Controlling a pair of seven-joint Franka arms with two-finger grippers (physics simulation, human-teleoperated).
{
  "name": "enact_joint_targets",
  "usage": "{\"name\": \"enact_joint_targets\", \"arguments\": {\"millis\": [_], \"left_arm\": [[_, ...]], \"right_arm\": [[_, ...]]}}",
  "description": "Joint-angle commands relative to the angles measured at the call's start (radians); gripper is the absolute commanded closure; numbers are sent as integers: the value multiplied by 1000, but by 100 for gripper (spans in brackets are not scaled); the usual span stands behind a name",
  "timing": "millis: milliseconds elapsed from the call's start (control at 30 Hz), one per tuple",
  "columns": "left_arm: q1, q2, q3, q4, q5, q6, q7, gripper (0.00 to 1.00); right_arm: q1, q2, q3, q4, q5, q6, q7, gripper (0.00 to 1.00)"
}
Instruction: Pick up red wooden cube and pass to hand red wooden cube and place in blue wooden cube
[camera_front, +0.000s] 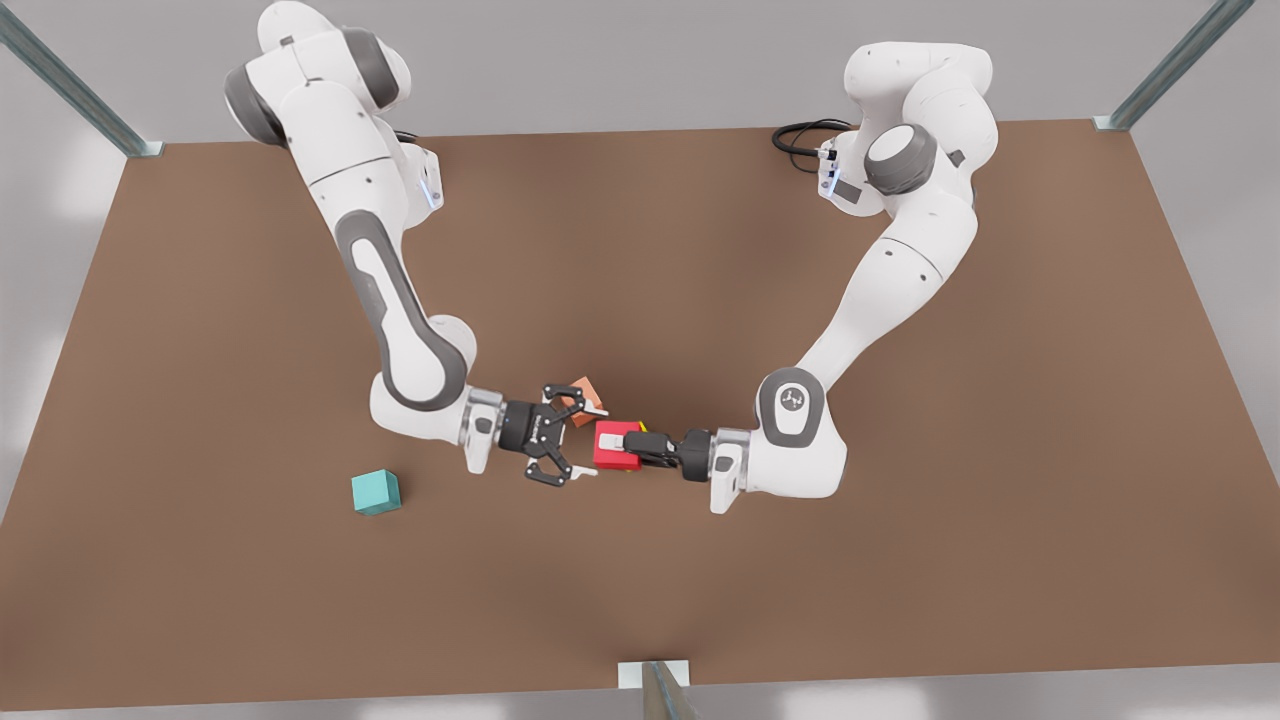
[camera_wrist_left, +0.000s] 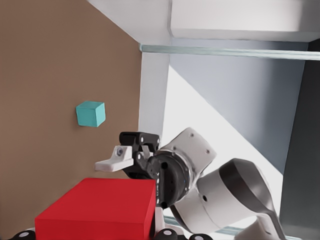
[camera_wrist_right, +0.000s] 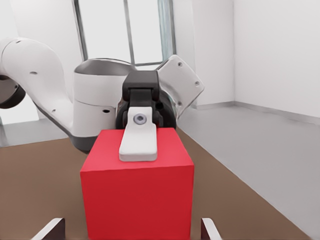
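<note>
Red cube (camera_front: 612, 446): held above the table, right of the teal cube (camera_front: 376, 492).
Left gripper (camera_front: 628, 446): clamped on it.
Right gripper (camera_front: 572, 437): spread, just beside.
Handling: probably light, rigid; take the free side faces.

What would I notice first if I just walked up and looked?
The bright red wooden cube over the table's middle, gripped by the left tool. Facing it, the right tool gapes open. A blue wooden cube sits alone toward the front view's left.
</note>
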Motion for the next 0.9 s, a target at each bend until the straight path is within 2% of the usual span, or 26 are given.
{"name": "enact_joint_targets", "arguments": {"millis": [0, 767, 800, 833, 867], "left_arm": [[0, -3, -1, 0, -32, -13, 59, 67], [-16, -3, -1, 0, -31, 24, 61, 67], [-16, -3, -1, -1, -31, 23, 59, 67], [-16, -4, -1, -1, -31, 23, 58, 67], [-16, -4, -1, -1, -31, 23, 59, 67]], "right_arm": [[1, 4, 2, 7, 5, -1, -59, 0], [-2, 72, 40, 121, 19, 9, 19, 0], [-2, 72, 40, 121, 19, 9, 19, 2], [-2, 70, 40, 121, 19, 9, 18, 15], [-2, 70, 40, 122, 17, 9, 10, 40]]}}
